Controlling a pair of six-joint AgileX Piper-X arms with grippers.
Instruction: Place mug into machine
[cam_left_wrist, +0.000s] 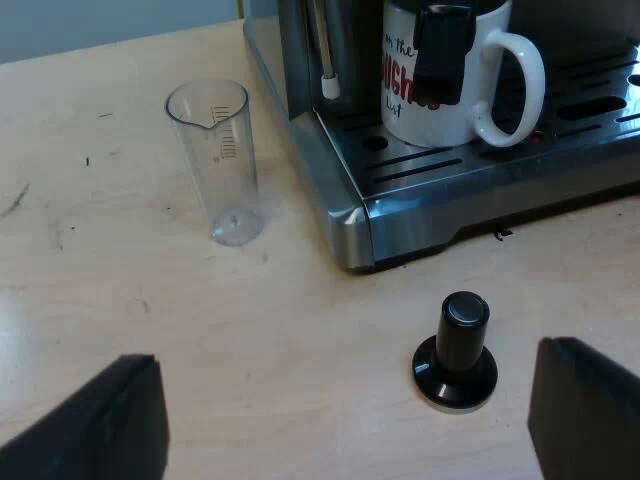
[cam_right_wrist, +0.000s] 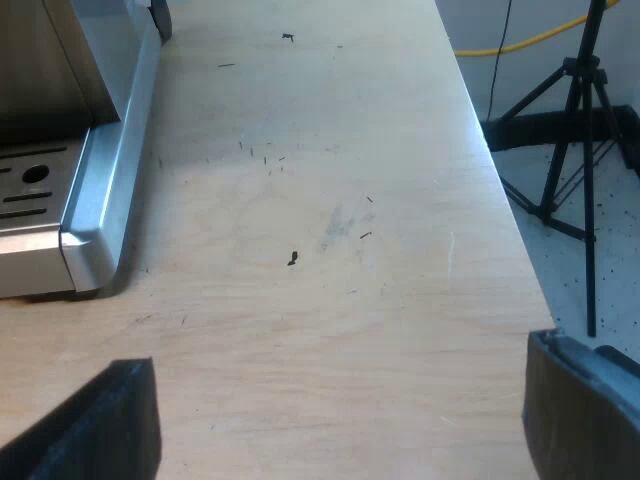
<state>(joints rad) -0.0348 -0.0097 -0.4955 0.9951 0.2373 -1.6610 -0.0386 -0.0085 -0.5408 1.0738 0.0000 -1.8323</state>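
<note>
Left gripper (cam_left_wrist: 345, 410): hangs low over the wooden table (cam_left_wrist: 150, 300), fingers (cam_left_wrist: 95, 425) set wide apart, grips nothing. Black-knobbed tamper (cam_left_wrist: 455, 350): stands upright on the table just ahead of the gap between the fingers, nearer one finger than the other, touches neither. Measuring glass (cam_left_wrist: 215, 160): stands upright farther out, looks empty, sits near the espresso machine (cam_left_wrist: 340, 215) but apart from its steel corner.

Mug (cam_left_wrist: 440, 125): white, red lettering on the wall, stands upright on the slotted drip tray (cam_left_wrist: 480, 165) at the machine's front, handle (cam_left_wrist: 525, 90) turned toward the tray's open side. Black part (cam_left_wrist: 443, 50): hangs in front of the mug's upper wall; cannot tell what it is. Steam wand (cam_left_wrist: 325, 50): hangs down beside the mug, pale tip clear of the tray.

Right gripper (cam_right_wrist: 340, 420): hangs over bare table, fingers (cam_right_wrist: 100, 420) spread wide, holds nothing. Machine's steel base corner and a strip of slotted tray: lie well ahead of one finger. Table edge: runs past the other finger. Black tripod (cam_right_wrist: 585, 150): stands on the floor beyond that edge.
</note>
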